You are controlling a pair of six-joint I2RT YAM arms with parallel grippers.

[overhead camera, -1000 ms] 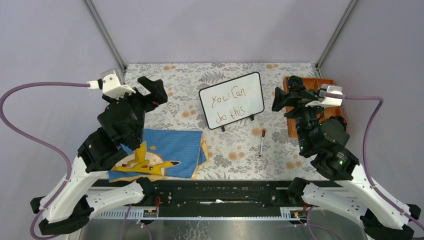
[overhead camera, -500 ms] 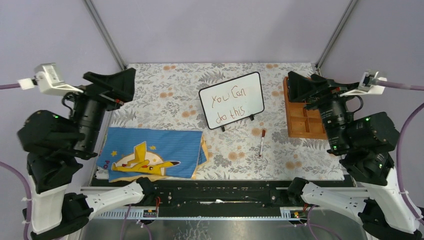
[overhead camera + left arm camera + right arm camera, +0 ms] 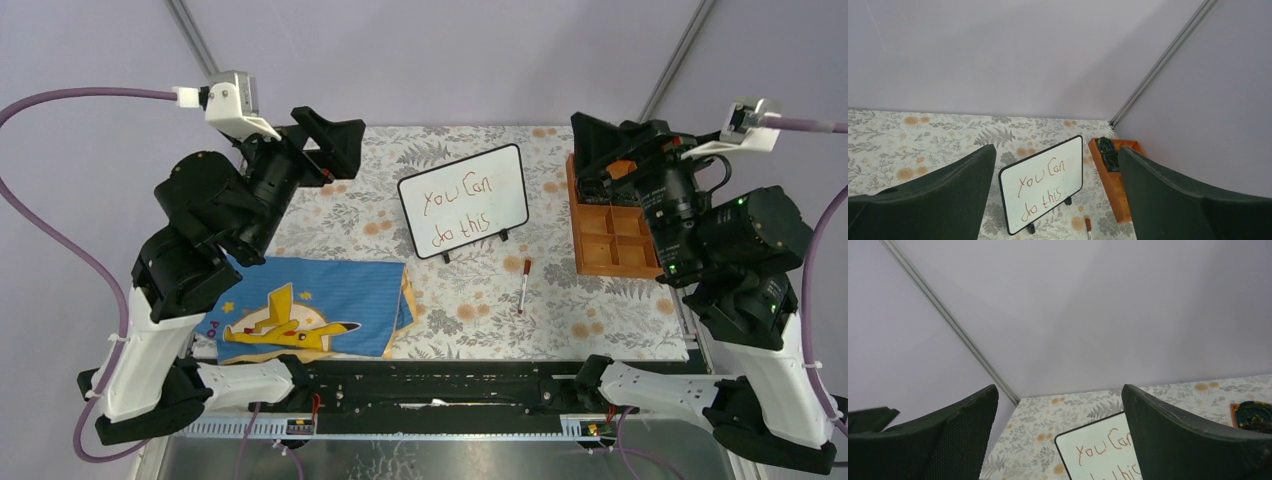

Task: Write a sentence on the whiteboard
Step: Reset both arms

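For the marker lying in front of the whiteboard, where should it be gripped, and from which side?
Probably mid-barrel of the marker, from straight above, closing across its width: it lies flat, alone on the table, its length running toward the whiteboard.

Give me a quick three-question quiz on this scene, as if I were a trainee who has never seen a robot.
1. True or false: the left pincer and the right pincer are both open and hold nothing.
2. What does the sentence on the whiteboard read? A) "You Can do this" B) "Hello world" C) "Good luck"
3. Fill the blank: the orange tray stands on the ___ arm's side of the whiteboard.

Key: 1 true; 2 A; 3 right.
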